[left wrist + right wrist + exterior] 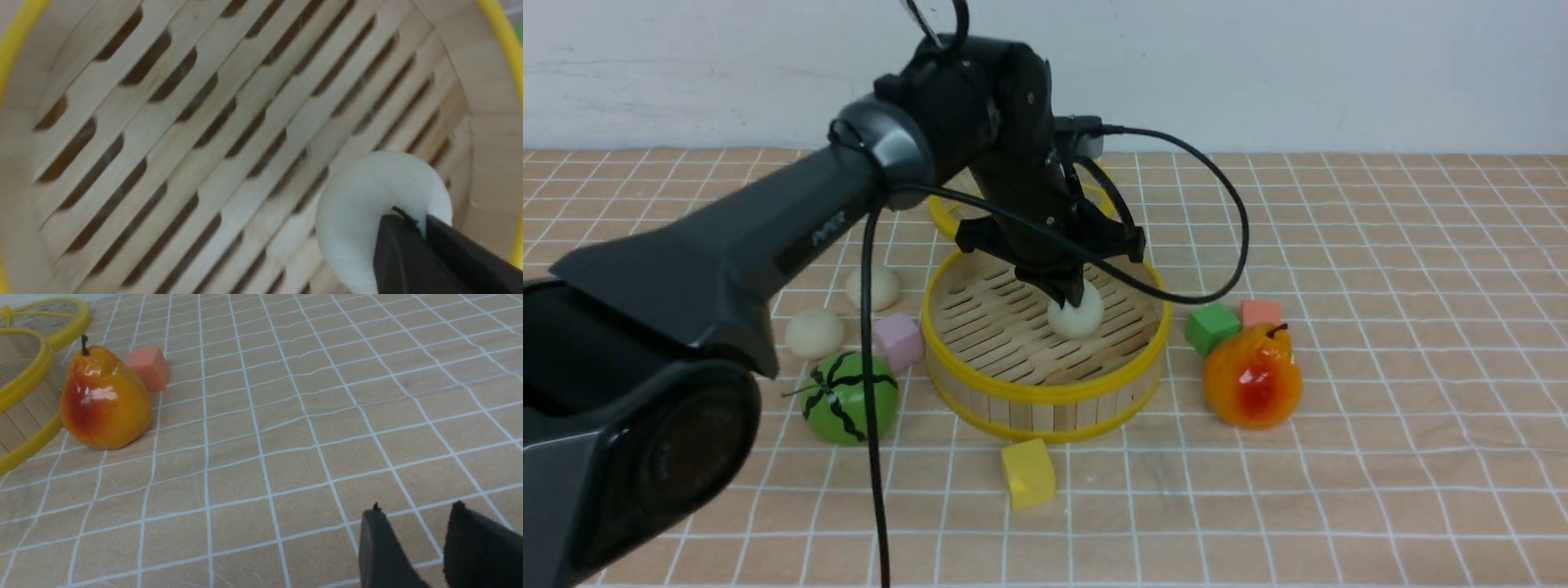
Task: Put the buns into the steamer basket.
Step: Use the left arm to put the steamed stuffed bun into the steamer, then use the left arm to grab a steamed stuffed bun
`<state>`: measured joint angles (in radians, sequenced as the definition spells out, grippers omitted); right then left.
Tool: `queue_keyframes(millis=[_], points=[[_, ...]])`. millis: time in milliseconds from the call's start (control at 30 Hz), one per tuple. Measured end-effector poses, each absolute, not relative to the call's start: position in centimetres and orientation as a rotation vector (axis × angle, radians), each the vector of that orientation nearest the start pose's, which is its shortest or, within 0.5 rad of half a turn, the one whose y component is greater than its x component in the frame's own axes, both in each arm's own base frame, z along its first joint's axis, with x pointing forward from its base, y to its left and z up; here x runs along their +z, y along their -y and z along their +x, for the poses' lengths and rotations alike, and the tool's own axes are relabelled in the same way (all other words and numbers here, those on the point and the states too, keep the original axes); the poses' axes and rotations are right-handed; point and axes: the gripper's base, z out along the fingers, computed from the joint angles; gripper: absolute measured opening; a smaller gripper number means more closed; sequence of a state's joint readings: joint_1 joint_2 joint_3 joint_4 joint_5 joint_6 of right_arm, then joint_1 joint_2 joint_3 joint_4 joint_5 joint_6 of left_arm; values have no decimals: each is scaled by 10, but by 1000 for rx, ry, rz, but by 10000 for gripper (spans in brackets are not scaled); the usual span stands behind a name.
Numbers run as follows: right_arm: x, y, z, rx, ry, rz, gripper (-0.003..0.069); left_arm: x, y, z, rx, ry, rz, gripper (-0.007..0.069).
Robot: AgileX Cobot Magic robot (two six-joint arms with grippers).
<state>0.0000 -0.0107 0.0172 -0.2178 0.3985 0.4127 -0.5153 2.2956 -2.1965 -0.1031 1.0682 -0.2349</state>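
Left gripper (1068, 296): I reach it down inside the steamer basket (1013, 390) from above, fingers drawn close together and pinching the top of the first bun (1080, 318).
First bun: it sits low inside the basket, right of the middle. In my left wrist view the dough is dented where my dark fingertips (392, 245) bite in. I cannot tell whether its underside touches the slatted floor.
Steamer basket: upright on the table (1380, 343), yellow rims at top and bottom. Only this one bun is inside.
Second bun (872, 287): on the table to the left of the basket, outside it.
Third bun (814, 332): also on the table, nearer me and further left than the second bun, just behind the watermelon toy (849, 398).
Pink cube (898, 341): right beside the basket's left wall, between it and the two loose buns.
Yellow cube (1027, 474): in front of the basket, just apart from its rim.
Right side: a pear (1252, 377) stands near the basket, with a green cube (1211, 327) and a salmon cube (1260, 313) just behind it.
Lid (943, 216): flat behind the basket, mostly hidden by my left arm.
Right gripper (416, 508): fingers spread with bare table showing between them, holding nothing, well apart from the pear. It is seen only in my right wrist view.
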Motion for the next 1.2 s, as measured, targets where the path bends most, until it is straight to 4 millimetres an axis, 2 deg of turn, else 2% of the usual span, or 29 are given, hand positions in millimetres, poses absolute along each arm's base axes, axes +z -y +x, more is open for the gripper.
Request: queue_keyframes(millis=[200,333,367,400,533,600,667,733,767,967,1000,1033,1100,1200], points=[[173,8,52,66,-1862,256,241,235,261,443,-375,-2698,338,17],[173,8,52,66,-1862,256,241,235,261,443,-383,-2701,311,115],[173,8,52,66,-1862,256,241,235,261,443,-384,-2701,309,115],[173,8,52,66,-1862,256,241,235,261,443,-388,-2705,289,182],[173,8,52,66,-1862,256,241,235,260,442,-386,-2719,275,342],[173,8,52,66,-1862,256,241,237,259,440,-384,-2727,276,384],[173,8,52,66,-1862,256,241,252,256,434,-382,-2733,280,454],[173,8,52,66,-1862,256,241,269,252,427,-379,-2728,287,479],[173,8,52,66,-1862,256,241,287,247,421,-369,-2709,292,489],[173,8,52,66,-1862,256,241,358,219,395,-248,-2574,332,493],[173,8,52,66,-1862,256,241,360,217,395,-242,-2569,331,493],[173,8,52,66,-1862,256,241,372,209,390,-234,-2544,324,486],[173,8,52,66,-1862,256,241,380,192,389,-223,-2535,290,468],[173,8,52,66,-1862,256,241,373,160,399,-181,-2573,196,424]])
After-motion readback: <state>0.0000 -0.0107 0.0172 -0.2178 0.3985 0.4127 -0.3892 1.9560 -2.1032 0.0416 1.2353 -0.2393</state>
